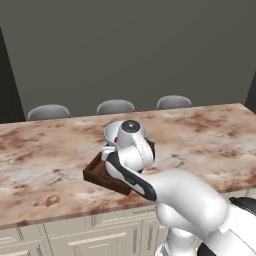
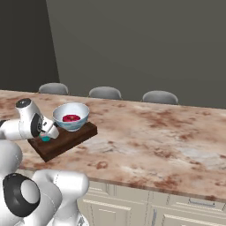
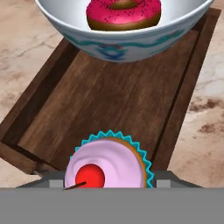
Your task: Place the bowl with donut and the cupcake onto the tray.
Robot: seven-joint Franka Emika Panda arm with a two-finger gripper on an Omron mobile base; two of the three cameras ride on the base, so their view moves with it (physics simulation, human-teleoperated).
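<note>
Bowl [image 2: 71,116] w/ donut [image 2: 70,118] sat on tray [image 2: 66,140], far end. Cupcake [image 3: 107,163] was pinched in end effector [image 2: 46,136], fingers shut on it, low over tray's near end, roughly midway between side rims. Tray sat on surface [image 2: 145,132].

How to do it well:
- lower slow till wrapper sits flat
- stay inside rim, away from bowl
- open fingers, lift straight up, no tipping

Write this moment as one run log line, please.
bowl with donut: on tray | cupcake: in gripper, over tray
</note>
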